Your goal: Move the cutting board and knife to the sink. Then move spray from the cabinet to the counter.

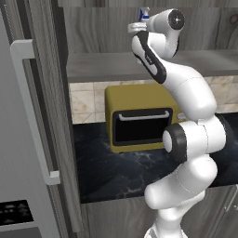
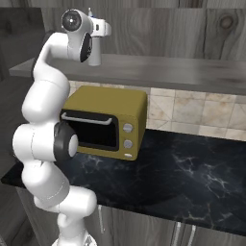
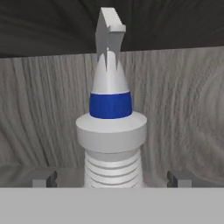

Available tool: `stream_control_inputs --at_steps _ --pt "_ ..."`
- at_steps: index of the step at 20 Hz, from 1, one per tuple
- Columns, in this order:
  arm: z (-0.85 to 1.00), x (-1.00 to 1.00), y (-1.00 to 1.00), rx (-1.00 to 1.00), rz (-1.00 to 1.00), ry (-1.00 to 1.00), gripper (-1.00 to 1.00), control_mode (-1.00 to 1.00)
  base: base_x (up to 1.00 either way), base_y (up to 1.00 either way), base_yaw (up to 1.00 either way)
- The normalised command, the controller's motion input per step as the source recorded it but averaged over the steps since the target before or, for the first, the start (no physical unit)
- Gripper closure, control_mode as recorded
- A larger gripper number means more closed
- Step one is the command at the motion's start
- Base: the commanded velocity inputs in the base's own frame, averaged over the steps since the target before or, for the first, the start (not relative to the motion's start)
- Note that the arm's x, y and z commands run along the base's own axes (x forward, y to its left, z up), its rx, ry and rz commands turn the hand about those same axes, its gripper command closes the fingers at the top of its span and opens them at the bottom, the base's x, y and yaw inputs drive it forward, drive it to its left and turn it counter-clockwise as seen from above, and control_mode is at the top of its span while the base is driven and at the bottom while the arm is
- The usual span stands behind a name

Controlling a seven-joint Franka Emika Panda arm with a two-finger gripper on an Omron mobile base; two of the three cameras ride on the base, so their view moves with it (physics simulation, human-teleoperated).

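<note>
We have our gripper (image 3: pixel 112 178) spread wide on either side of the spray (image 3: pixel 111 131), which stands upright on the cabinet (image 2: pixel 158 69) shelf above the yellow oven (image 2: pixel 108 120), so the fingers can close on its body before carrying it down to the counter (image 2: pixel 182 178).

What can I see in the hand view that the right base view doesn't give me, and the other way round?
The hand view alone shows the small white plastic spray bottle close up, with its blue band and ribbed neck, standing between the open hand's two dark fingertips. The right base view alone shows the yellow oven on the black marble-like counter. Both show the grey wood-grain cabinet and its grey shelf board.
</note>
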Motion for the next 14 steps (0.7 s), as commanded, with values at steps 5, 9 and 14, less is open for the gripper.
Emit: stream_control_inputs --at_steps 5,9,14 --pt "0.0 0.07 0.02 -0.02 0.0 0.0 -1.0 -1.0 0.0 0.0 0.0" --pt "0.0 0.15 0.01 -0.02 0.0 0.0 -1.0 -1.0 0.0 0.0 0.0" --pt "-0.01 0.12 0.0 -0.01 0.0 0.0 -1.0 -1.0 0.0 0.0 0.0"
